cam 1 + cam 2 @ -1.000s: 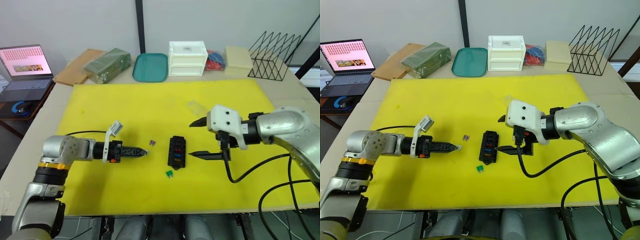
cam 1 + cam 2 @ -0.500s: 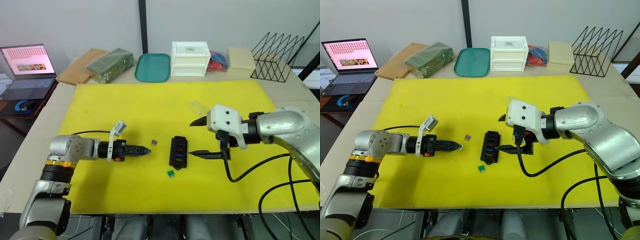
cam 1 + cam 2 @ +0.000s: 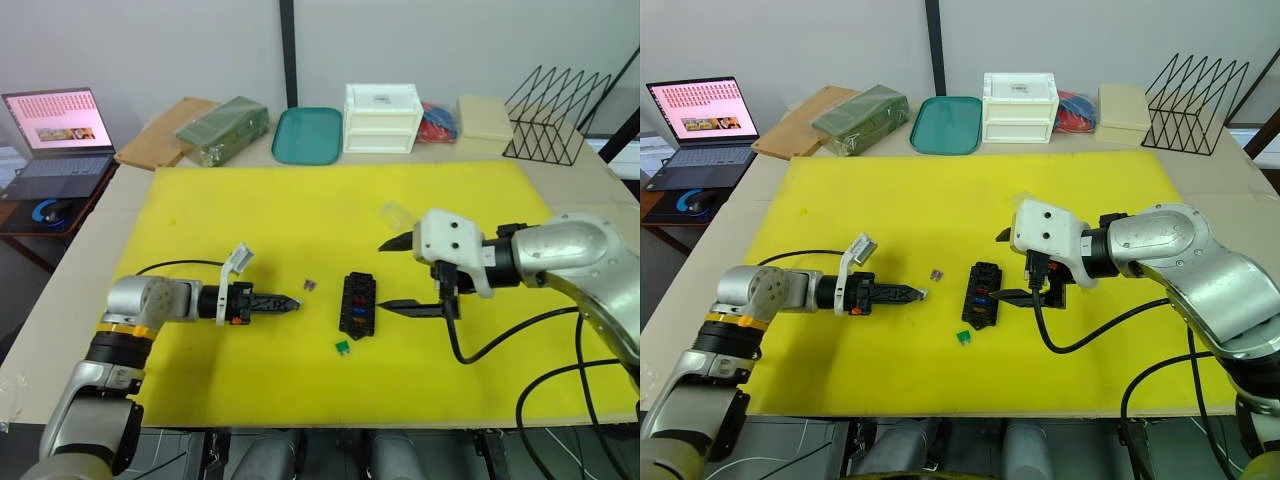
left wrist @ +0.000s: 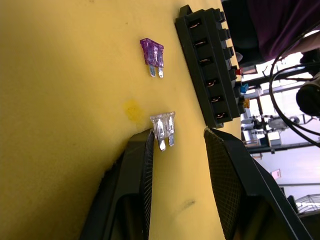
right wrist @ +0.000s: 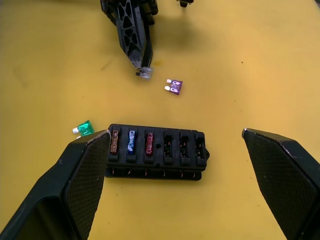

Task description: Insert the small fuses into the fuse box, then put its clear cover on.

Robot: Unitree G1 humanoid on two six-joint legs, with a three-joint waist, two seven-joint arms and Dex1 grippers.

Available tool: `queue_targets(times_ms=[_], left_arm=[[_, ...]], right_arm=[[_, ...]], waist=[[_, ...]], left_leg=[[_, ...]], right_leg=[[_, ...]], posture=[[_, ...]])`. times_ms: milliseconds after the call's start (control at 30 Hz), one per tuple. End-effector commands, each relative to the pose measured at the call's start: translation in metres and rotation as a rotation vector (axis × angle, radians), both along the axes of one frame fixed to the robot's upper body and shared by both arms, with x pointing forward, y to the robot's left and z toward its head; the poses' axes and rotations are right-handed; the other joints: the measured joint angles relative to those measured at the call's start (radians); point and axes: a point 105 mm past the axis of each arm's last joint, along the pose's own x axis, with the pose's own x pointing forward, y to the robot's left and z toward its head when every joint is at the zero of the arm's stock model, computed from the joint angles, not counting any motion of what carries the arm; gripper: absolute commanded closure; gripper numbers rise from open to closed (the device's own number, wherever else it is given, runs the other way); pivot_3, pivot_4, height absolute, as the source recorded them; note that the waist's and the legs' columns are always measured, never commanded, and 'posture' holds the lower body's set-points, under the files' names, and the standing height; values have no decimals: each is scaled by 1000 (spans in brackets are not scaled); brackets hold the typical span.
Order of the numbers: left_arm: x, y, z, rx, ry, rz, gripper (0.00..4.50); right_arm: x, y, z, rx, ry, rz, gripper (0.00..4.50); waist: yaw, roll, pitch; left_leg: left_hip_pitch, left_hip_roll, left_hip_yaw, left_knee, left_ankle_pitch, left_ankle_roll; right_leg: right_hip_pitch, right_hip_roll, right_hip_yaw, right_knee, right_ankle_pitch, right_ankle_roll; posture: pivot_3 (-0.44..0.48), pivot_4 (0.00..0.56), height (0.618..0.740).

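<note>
The fuse box lies on the yellow mat beyond and below the wide-spread fingers of the right gripper. The left gripper stands partly open, a grey fuse touching one finger. The purple fuse and green fuse lie loose nearby. The clear cover is faint, hard to make out.

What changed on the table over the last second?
Very little: the left hand and forearm edged inward, closing on the grey fuse. The right hand stayed open beside the fuse box; green fuse and purple fuse lay unmoved.
</note>
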Motion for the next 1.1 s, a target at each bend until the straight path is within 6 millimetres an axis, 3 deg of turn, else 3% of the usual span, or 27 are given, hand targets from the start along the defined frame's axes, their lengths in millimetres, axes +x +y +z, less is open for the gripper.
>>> queue_targets(times_ms=[33,133,233,700,967,1100], left_arm=[[-1,9,-18,68,41,30,2884],[0,11,-19,74,38,35,3501],[0,13,-21,80,39,39,4443],[0,16,-16,66,-17,19,4479],[1,7,26,-16,-357,-68,4479],[-9,-5,63,-72,-571,-178,4479]], right_arm=[[-1,4,8,0,-48,24,0],[-1,4,8,1,-49,24,0],[-2,5,8,3,-46,28,0],[-2,7,6,7,-42,35,0],[-4,9,8,42,7,41,0],[-8,13,15,113,118,32,0]], waist=[[0,0,0],[0,0,0],[-1,1,-1],[-1,2,-1],[-1,1,-1],[-1,1,0]], left_leg=[[0,0,0,0,0,0],[0,0,0,0,0,0],[0,0,0,0,0,0],[1,0,0,0,0,-1],[1,0,0,-1,1,-1],[0,0,0,-1,0,-1]], right_leg=[[0,0,0,0,0,0],[0,0,0,0,0,0],[0,0,0,0,0,0],[0,0,0,1,0,0],[0,0,0,1,0,0],[-1,0,0,0,0,0]], posture=[[0,150,740],[0,150,740],[0,150,740],[0,150,740],[0,150,740],[0,150,740]])
